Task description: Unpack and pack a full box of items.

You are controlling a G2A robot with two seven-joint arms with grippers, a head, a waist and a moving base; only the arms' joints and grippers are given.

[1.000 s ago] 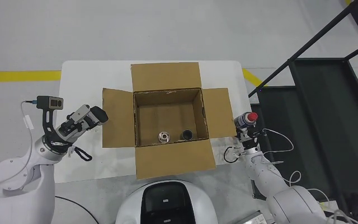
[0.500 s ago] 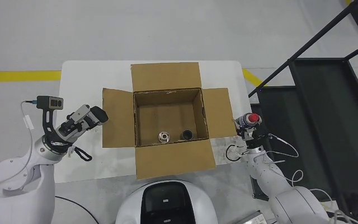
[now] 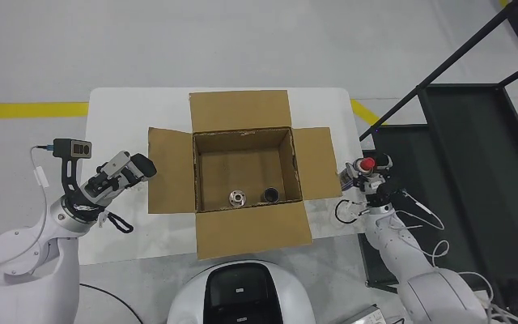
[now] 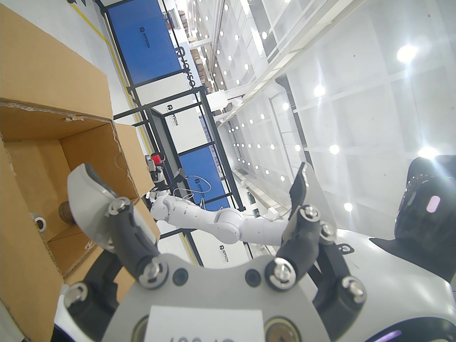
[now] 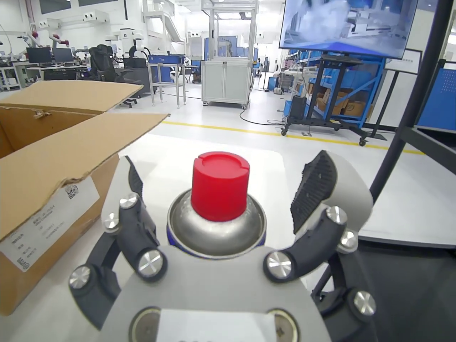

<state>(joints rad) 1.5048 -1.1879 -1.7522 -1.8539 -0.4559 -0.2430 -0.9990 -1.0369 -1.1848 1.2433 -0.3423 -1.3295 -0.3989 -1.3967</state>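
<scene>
Brown cardboard box (image 3: pixel 239 109) centred on white table (image 3: pixel 129 109), four flaps folded outward, table strip showing beyond each side flap. Small silver round part (image 3: pixel 237 197) and dark round part (image 3: pixel 269 194) by near inside wall. Left gripper (image 3: pixel 139 168) at left flap's outer edge. Right gripper (image 3: pixel 369 164) at right table edge, around red-capped metal spray can (image 3: pixel 367 165), black metal rack (image 3: pixel 453 146) close by.
Left wrist: fingers (image 4: pixel 89 193) spread, nothing between.
Right wrist: fingers splayed, can upright between, gap at ribbed pad (image 5: pixel 313 186).

"Any lettering in frame?"
"A white label (image 5: pixel 50 222) on the cardboard box (image 5: pixel 42 158) side carries a square code and print too small to read."
"Elsewhere?"
"Black logos on blue wall panels (image 4: pixel 149 42), and a caption line atop a big screen (image 5: pixel 347 8)."
</scene>
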